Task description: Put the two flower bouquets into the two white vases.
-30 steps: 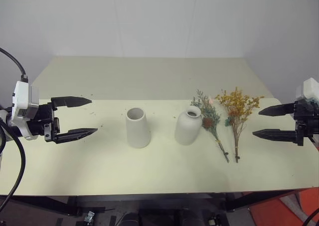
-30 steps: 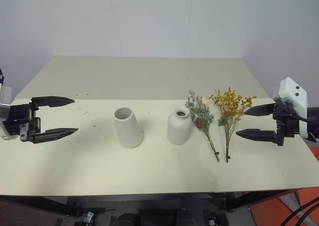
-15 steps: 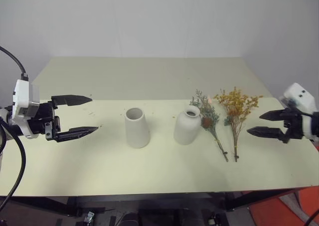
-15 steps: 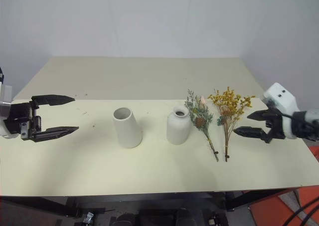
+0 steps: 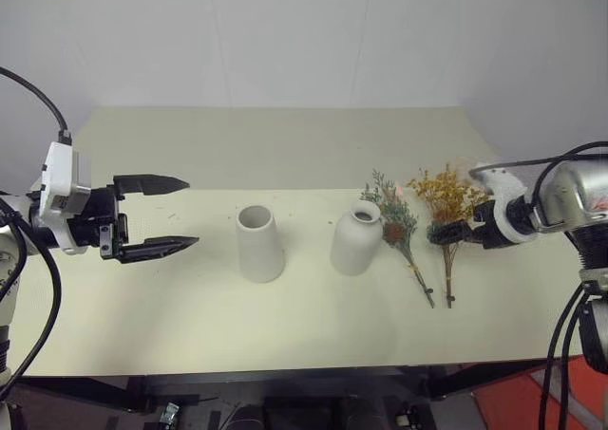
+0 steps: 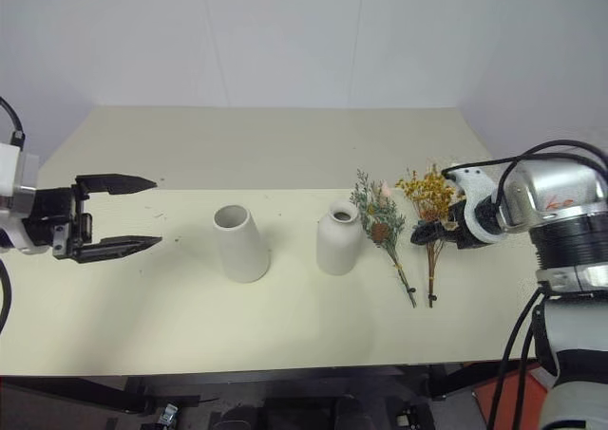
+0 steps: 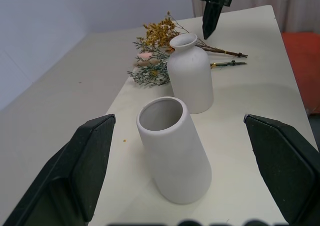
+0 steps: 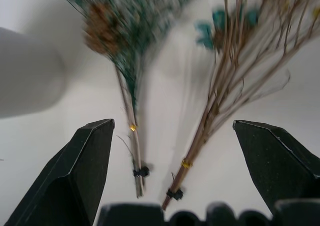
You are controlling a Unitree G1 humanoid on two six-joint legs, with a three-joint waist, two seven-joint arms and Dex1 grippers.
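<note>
Reaching for bouquet 1: right gripper (image 8: pixel 172 136), jaws wide, hangs over the mustard-yellow bouquet (image 5: pixel 448 223) right of the bottle-shaped vase (image 5: pixel 355 239). Next: lower and close on its stems. Left gripper (image 5: pixel 161 215) gapes empty.

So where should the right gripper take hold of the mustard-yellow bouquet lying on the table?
Probably on the bare stems of the mustard-yellow bouquet, between the blossoms and the tied end, coming from above. It lies flat beside the grey-green bouquet, so the fingers should straddle only its own bundle. The right gripper is open above both.
</note>
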